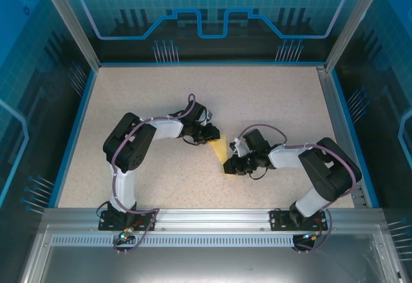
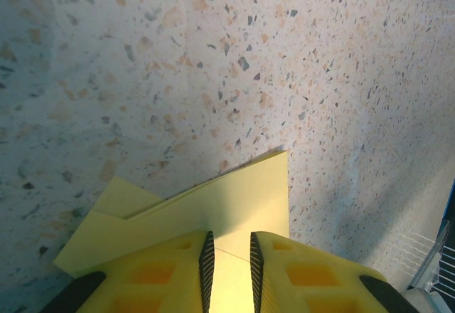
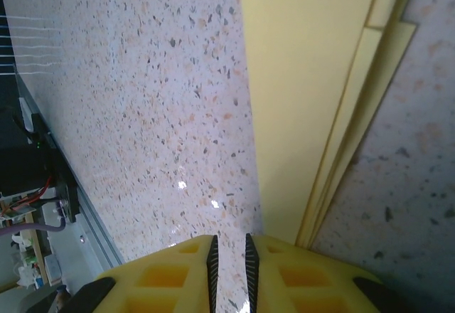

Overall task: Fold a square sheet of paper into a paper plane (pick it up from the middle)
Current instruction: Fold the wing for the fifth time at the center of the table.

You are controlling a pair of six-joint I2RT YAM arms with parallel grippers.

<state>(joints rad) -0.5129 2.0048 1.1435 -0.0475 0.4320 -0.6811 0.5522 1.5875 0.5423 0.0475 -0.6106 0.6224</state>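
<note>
Speckled beige table (image 1: 129,96) fills the floor of a blue-walled enclosure (image 1: 212,13), with an aluminium rail (image 1: 206,219) along the 6 o'clock edge where both arm bases are bolted. Near the middle of the table, slightly toward 3 o'clock, lies the pale-yellow paper (image 1: 219,149), already folded into a small angular shape and lying between the two grippers. The left gripper (image 1: 211,135) sits at the paper's 11 o'clock end and the right gripper (image 1: 232,165) at its 5 o'clock end, both low over it. From the left wrist, the paper (image 2: 227,199) lies flat on the table in several layers, one corner pointing to 1 o'clock and stepped flaps spreading out toward 9 o'clock. The left gripper (image 2: 229,267) is over its near edge, jaws drawn close, with paper showing in the slim slit; whether they pinch it or only rest on it I cannot tell. From the right wrist, the paper (image 3: 306,78) runs as a long band from 6 o'clock up toward 1 o'clock, its layered edges stacked on the 3 o'clock side. The right gripper (image 3: 229,263) is clenched almost closed just beside that band, with speckled table showing in the slit and nothing between the fingers.
</note>
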